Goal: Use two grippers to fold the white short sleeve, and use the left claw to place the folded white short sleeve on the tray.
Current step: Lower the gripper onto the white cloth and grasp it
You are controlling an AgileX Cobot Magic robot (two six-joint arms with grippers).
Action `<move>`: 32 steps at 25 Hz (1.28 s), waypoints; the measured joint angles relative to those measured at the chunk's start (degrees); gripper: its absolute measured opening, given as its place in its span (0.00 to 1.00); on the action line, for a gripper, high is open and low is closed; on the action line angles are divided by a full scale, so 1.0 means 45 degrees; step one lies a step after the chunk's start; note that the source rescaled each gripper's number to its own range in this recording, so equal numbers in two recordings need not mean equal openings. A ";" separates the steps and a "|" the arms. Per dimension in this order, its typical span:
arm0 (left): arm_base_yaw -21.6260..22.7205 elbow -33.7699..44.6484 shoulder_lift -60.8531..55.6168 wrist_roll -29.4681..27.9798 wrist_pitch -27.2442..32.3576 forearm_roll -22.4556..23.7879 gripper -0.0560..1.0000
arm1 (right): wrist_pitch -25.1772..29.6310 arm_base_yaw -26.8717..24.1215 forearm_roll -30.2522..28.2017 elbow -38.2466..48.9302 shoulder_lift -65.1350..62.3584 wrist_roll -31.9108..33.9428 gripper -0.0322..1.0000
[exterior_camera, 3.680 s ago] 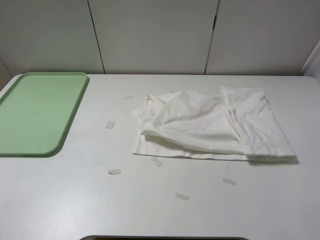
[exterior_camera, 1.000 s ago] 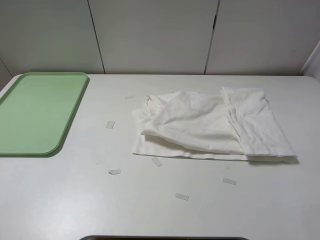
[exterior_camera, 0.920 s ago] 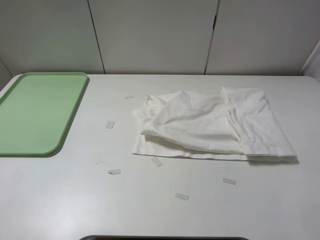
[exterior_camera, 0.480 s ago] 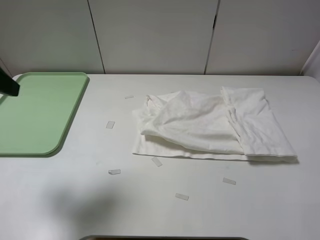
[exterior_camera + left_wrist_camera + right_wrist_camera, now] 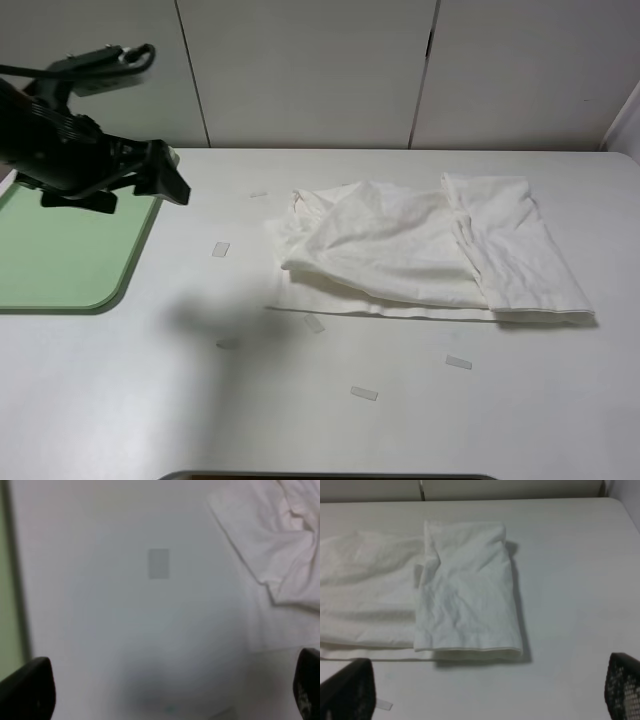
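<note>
Exterior high view, nearest the camera: a few small tape strips (image 5: 363, 393) lie scattered on the white desk (image 5: 130, 420), now under a soft shadow that was not there a moment ago. Beyond them, right of the middle, the white short sleeve (image 5: 420, 250) lies crumpled and only loosely doubled over, untouched and in the same place as before. What has changed is on the left. The left pincer (image 5: 168, 186), only a dark tip at the frame edge half a second ago, has swung in above the inner edge of the tray (image 5: 50, 270) and points toward the shirt, so the approach for the first fold appears to be starting. Its wrist view shows both fingertips spread wide with nothing between them, over bare desk with the shirt's near corner ahead. The right pincer (image 5: 484, 690) is absent from the high view; its own camera shows it released as well, facing the shirt's folded end. The pale green tray holds nothing.
</note>
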 joint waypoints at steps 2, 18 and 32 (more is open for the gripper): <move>-0.0739 -0.0265 0.0896 0.0010 -0.0643 -0.0532 0.95 | 0.0000 0.0000 0.0000 0.0000 0.0000 0.0000 1.00; -0.3557 -0.2987 0.5605 0.0010 -0.2258 -0.2063 0.95 | 0.0000 0.0000 0.0000 0.0000 0.0000 0.0000 1.00; -0.4168 -0.3795 0.7909 -0.0994 -0.2979 -0.2099 0.95 | 0.0000 0.0000 0.0000 0.0000 0.0000 0.0000 1.00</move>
